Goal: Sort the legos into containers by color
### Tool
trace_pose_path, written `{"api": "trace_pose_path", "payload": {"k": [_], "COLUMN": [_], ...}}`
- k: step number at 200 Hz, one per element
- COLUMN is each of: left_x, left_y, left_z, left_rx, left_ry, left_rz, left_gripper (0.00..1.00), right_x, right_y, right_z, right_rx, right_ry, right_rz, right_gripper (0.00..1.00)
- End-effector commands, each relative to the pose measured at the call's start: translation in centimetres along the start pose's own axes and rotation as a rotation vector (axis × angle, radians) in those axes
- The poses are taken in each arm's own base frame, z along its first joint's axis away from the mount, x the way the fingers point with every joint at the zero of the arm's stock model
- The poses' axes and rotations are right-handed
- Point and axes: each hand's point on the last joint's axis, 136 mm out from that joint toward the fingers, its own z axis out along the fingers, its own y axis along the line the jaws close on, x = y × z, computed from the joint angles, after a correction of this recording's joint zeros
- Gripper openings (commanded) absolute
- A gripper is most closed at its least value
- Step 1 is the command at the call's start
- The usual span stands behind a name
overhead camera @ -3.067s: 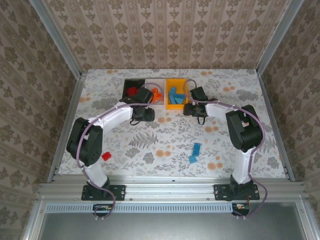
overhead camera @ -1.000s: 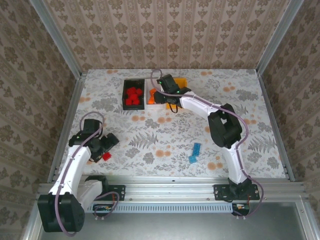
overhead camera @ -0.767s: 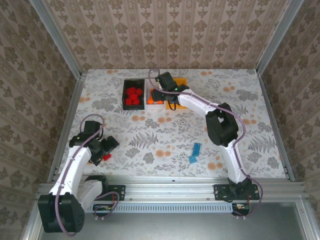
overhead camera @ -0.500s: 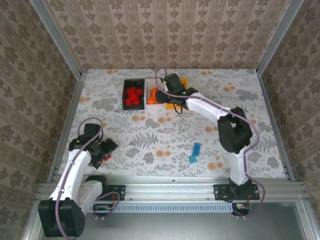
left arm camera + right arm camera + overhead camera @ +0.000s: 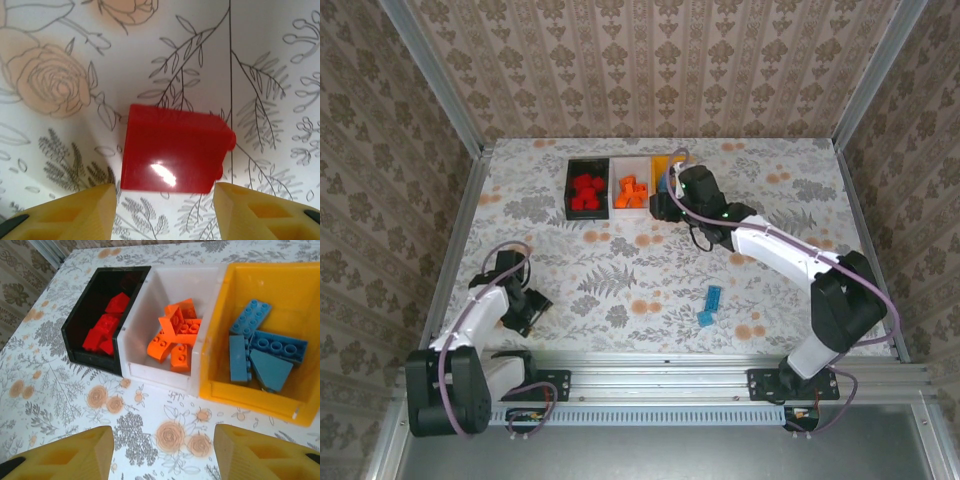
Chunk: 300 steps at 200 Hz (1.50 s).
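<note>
A red lego (image 5: 172,150) lies flat on the table, and my left gripper (image 5: 165,210) is open with a fingertip on either side of its near edge. From above, the left gripper (image 5: 525,306) covers that brick at the near left. My right gripper (image 5: 162,455) is open and empty, over the front edge of the orange-yellow bin. The black bin (image 5: 95,356) holds red legos (image 5: 105,325), the white one orange legos (image 5: 176,335), and the orange-yellow bin (image 5: 250,396) blue legos (image 5: 262,357). Two blue legos (image 5: 710,305) lie on the table at the near right.
The three bins stand side by side at the back middle: black (image 5: 571,190), white (image 5: 631,164), orange-yellow (image 5: 660,164), the last partly under my right gripper (image 5: 662,205). Metal rails (image 5: 455,250) border the floral table on both sides.
The left gripper came down around the red lego and its jaws are closing. The right gripper drew back from over the white bin toward the right and the near side.
</note>
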Motion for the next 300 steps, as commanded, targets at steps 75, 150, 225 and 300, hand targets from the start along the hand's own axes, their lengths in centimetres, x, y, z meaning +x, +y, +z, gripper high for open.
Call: {"api": "trace_pose_path", "payload": {"k": [75,150,225,300], "left_x": [-2.2,-3.9,-5.1,-5.4], "left_y": [-0.3,-0.1,-0.6,-5.5], "left_z": [0.2,0.7,0.9,-3.6], "left_rx": [-0.027,-0.091,-0.092,0.073], "left_ry": [-0.020,0.003,-0.015,-0.079], "left_rz": [0.023,0.038,0.069,0.139], "left_gripper": [0.63,0.68,0.47,0.45], "right_x": [-1.0,-1.2,-1.4,-1.1], "right_y": [0.4,0.2,0.2,-0.1], "right_z": [-2.9,-3.2,-3.5,-3.7], "right_rx": [-0.025,-0.009,-0.008,-0.003], "right_ry": [-0.067,-0.079,-0.085,-0.083], "right_rz": [0.008,-0.005,-0.010,-0.001], "right_gripper": [0.55,0.55,0.55,0.55]}}
